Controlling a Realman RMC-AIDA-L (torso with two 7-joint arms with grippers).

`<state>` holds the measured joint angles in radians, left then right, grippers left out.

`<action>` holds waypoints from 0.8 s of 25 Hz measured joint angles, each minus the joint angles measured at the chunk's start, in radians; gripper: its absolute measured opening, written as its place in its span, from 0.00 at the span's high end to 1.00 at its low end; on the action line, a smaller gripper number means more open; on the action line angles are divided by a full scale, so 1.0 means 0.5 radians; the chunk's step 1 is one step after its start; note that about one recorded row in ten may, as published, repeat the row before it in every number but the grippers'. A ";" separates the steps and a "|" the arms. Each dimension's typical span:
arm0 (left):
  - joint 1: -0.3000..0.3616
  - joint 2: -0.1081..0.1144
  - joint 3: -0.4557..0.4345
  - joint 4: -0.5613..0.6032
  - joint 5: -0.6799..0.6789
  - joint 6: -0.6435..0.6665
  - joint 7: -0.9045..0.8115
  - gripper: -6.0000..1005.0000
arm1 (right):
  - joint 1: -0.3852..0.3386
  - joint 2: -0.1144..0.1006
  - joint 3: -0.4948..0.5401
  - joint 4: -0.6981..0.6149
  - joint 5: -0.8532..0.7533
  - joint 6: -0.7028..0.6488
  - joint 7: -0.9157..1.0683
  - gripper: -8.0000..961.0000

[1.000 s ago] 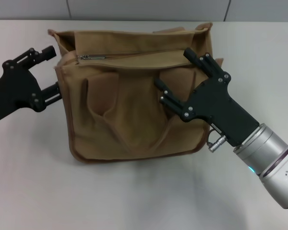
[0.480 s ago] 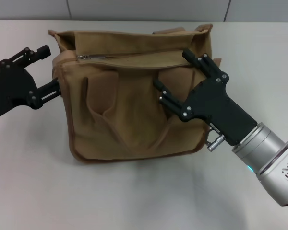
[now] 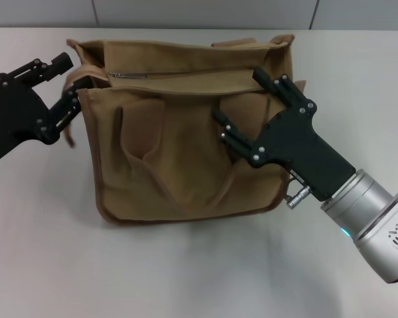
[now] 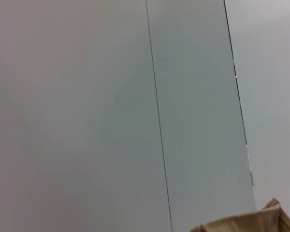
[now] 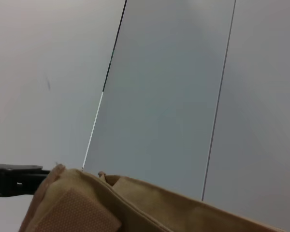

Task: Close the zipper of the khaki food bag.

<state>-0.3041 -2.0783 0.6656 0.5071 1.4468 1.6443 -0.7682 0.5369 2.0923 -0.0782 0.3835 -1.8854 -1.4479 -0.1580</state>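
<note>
The khaki food bag point(image 3: 179, 152) stands on the white table in the head view, front pockets toward me. The zipper point(image 3: 186, 73) runs along its top panel, with the silver pull tab point(image 3: 123, 75) near the left end. My left gripper point(image 3: 71, 81) is closing at the bag's upper left corner, one finger on each side of the brown strap. My right gripper point(image 3: 249, 101) is open over the bag's right front, fingers spread above the fabric. The left wrist view shows only a scrap of the bag point(image 4: 251, 224). The right wrist view shows its top edge point(image 5: 145, 208).
The white table point(image 3: 186, 265) spreads in front of and beside the bag. A grey panelled wall point(image 3: 205, 13) runs behind it. A brown strap point(image 3: 69, 132) hangs at the bag's left side below my left gripper. The right wrist view shows a left finger point(image 5: 14, 176) beyond the bag.
My left gripper has moved up and in toward the bag's upper left corner, and its fingers now stand closer together around the brown strap. The right gripper has hardly moved.
</note>
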 joint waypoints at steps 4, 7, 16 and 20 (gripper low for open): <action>-0.001 0.002 0.000 -0.004 -0.005 -0.005 0.000 0.58 | 0.000 0.001 0.000 0.000 -0.001 0.005 0.000 0.17; -0.002 0.003 0.000 -0.004 -0.003 -0.013 -0.002 0.65 | 0.000 0.002 0.000 0.000 -0.007 0.006 0.000 0.17; -0.019 -0.002 0.001 -0.028 -0.005 -0.006 -0.016 0.93 | 0.006 0.003 0.004 0.020 -0.014 -0.099 0.000 0.17; -0.053 -0.003 0.004 -0.053 -0.007 0.042 -0.040 0.97 | 0.026 0.003 0.060 0.045 -0.015 -0.264 -0.011 0.17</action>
<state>-0.3305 -2.0797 0.6673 0.4806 1.4432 1.6656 -0.7881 0.5497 2.0940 -0.0482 0.4060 -1.8931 -1.5799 -0.1636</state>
